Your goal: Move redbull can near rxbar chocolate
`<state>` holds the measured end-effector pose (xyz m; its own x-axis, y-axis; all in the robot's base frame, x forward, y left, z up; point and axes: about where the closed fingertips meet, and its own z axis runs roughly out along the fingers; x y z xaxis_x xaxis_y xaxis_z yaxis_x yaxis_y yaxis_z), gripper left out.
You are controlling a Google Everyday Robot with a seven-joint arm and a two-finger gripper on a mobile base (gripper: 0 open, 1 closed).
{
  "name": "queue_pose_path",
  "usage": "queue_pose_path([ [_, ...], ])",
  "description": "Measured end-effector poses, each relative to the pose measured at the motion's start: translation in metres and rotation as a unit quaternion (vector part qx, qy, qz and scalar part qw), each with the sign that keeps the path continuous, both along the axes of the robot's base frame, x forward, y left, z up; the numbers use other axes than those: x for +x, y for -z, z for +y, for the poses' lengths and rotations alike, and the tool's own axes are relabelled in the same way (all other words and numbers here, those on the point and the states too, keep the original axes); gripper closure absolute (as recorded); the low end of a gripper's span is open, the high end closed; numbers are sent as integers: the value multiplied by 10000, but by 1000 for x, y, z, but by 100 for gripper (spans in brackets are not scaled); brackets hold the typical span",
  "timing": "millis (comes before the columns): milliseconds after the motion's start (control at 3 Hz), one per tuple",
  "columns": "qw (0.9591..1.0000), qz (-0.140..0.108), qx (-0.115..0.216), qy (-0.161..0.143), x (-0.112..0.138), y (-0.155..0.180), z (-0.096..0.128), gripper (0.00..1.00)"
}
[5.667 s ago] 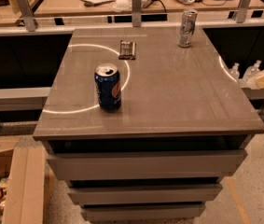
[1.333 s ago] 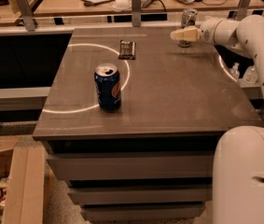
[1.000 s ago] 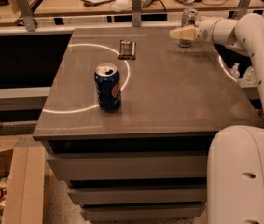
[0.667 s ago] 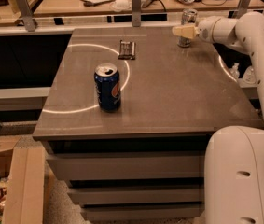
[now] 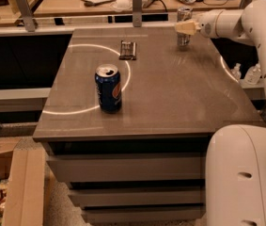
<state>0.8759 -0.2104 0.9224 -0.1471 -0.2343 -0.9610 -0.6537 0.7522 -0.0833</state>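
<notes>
- While it stands upright near the far right corner of the grey-brown desk (image 5: 170, 93), the tall slim silver-grey metal redbull can (image 5: 183, 14) has the pale claw (image 5: 182, 28) across its middle; whether the claw grips it I cannot tell.
- The small flat dark-wrapped rxbar chocolate (image 5: 128, 50) with pale stripes lies well apart, further left.
- A wider dark-blue Pepsi can (image 5: 108, 88) stands upright nearer the front.

No words or numbers can be read. The blue can (image 5: 108, 88), near left, shows a red-and-white round emblem, lettering unclear. Markings on the redbull can (image 5: 183, 14) and rxbar (image 5: 128, 50) are illegible. The gripper (image 5: 185, 27) is at the redbull can, far right.
</notes>
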Motion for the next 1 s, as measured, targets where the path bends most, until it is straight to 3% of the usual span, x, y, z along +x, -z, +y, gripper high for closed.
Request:
queue_pose_path([
  [333,9993,147,69,-337,-18,-14,23,100],
  [667,9957,277,393,-788,-40,-23,60,100],
  [1000,9937,312,493,-958,-51,-20,79,100],
])
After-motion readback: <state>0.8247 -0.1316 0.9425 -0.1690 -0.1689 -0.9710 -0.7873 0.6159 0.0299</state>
